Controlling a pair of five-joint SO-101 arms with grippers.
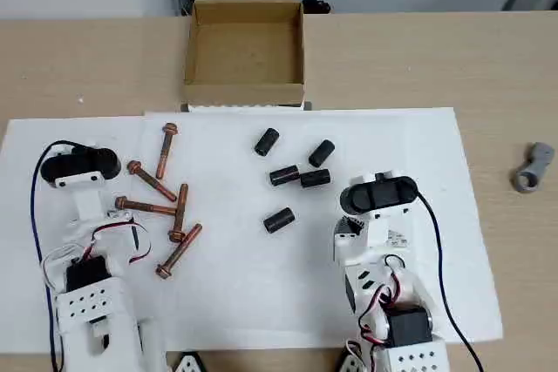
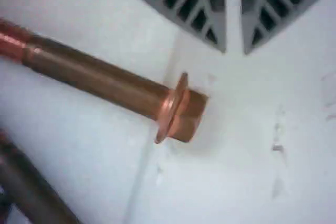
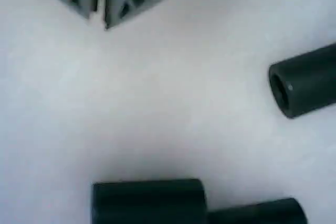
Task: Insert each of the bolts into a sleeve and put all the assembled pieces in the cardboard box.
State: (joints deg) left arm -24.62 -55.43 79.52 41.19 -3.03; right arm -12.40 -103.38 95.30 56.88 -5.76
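- Bolts (image 1: 180, 213), five of copper colour, lie loose on the left part of the white paper sheet (image 1: 227, 302), just beside the left arm (image 1: 87, 215). Several touch at their ends.
- The left gripper (image 2: 234, 51) has its grey ribbed fingers (image 2: 194, 3) drawn close together with only a slit between them, and it grips nothing. It is low over the paper, near the flanged head of one bolt (image 2: 181, 109). A second bolt's shank (image 2: 26, 192) crosses the corner of the left wrist view.
- Five black sleeves (image 1: 279, 219) lie scattered in the middle of the sheet, between the right arm (image 1: 375, 215) and the cardboard box (image 1: 244, 89). Two of them lie end to end, touching.
- The right gripper (image 3: 102, 24) has its fingers together and holds nothing. It is over bare paper with three sleeves (image 3: 307, 80) near it, none touching it.
- The cardboard box stands open-topped on the wooden table (image 1: 78, 67), at the far edge of the sheet, beyond the sleeves.
- A small grey part (image 1: 532, 167) lies on the bare table off to the right, well apart from everything else.
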